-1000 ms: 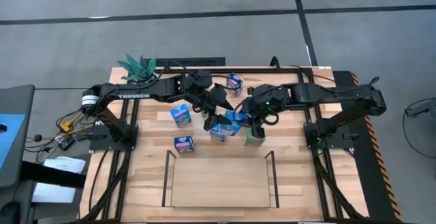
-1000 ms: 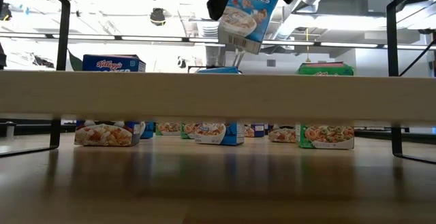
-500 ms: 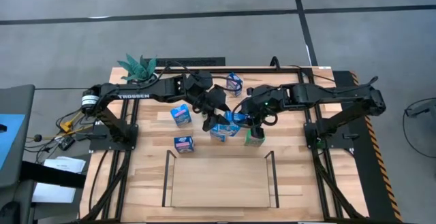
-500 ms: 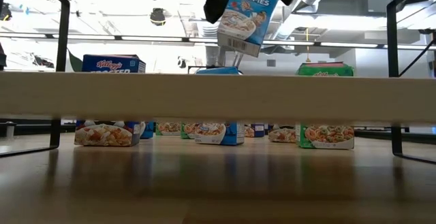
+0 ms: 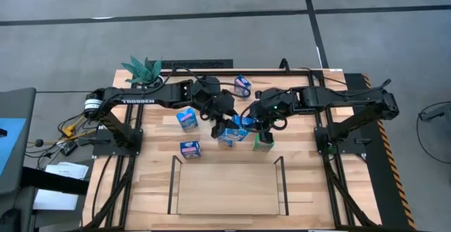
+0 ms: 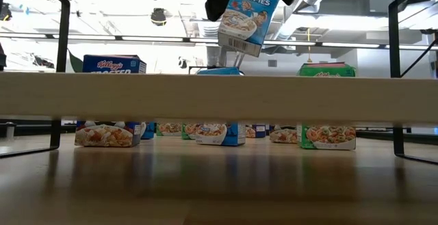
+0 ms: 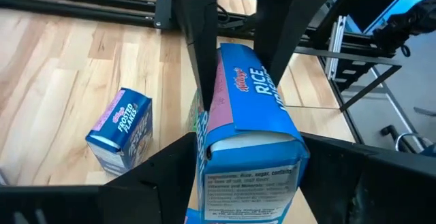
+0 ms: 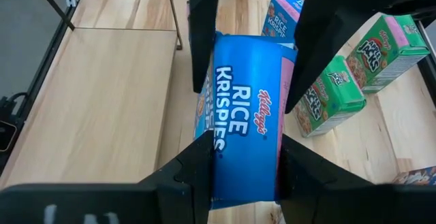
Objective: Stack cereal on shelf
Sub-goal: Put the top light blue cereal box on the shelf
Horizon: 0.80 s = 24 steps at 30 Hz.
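Note:
A blue Rice Krispies cereal box (image 5: 240, 123) is held in the air above the table's middle, between both grippers. My left gripper (image 5: 224, 114) comes from the left and is closing on it. My right gripper (image 5: 255, 119) comes from the right and is shut on the same box. The low view shows the box (image 6: 244, 13) tilted, barcode end lowest. Other blue boxes (image 5: 186, 118) (image 5: 190, 148) (image 5: 243, 85) (image 5: 227, 137) and a green one (image 5: 263, 144) rest on the table. The shelf (image 5: 225, 190) stands near the near edge. My left gripper is closing around the blue box at its flap end (image 7: 252, 176), one finger (image 7: 170, 176) on each narrow side. The fingers lie across the box, which is lifted clear of the table. My right gripper pinches the same box by its two long narrow sides (image 8: 219, 149), the box's top end facing the wrist camera. Its fingers (image 8: 187, 173) lie across the box, slanting down from the right. The box is clear of the table and tilted.
A Frosted Flakes box (image 7: 121, 132) lies below the left gripper. Two green boxes (image 8: 327, 94) (image 8: 388, 47) and a blue one (image 8: 283, 13) lie under the right gripper. The teal plant (image 5: 143, 70) stands at the far left corner. The shelf's wood base (image 8: 102, 94) is bare.
My left gripper has barely moved and now closes around the held box's end. The box has sunk slightly and shifted a little in my right gripper.

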Tool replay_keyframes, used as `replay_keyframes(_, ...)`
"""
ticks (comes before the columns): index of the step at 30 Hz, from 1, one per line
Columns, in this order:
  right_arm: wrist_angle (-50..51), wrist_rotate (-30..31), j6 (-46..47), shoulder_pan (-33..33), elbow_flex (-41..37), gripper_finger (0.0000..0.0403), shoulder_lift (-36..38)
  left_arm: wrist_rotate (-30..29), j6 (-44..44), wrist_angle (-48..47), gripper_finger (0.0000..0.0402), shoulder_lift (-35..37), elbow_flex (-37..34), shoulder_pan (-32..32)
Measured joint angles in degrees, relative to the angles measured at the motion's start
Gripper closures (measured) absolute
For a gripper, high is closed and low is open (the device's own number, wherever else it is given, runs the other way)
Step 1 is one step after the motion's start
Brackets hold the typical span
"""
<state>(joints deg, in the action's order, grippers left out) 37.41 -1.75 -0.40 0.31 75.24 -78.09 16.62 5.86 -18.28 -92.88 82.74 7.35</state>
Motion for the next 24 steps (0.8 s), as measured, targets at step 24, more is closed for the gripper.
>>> replay_keyframes(24,0.35,0.01,0.0,-0.01,0.0,0.025,-0.04,-0.39,0.77,0.87,0.0251,0.0,0.0,0.0)
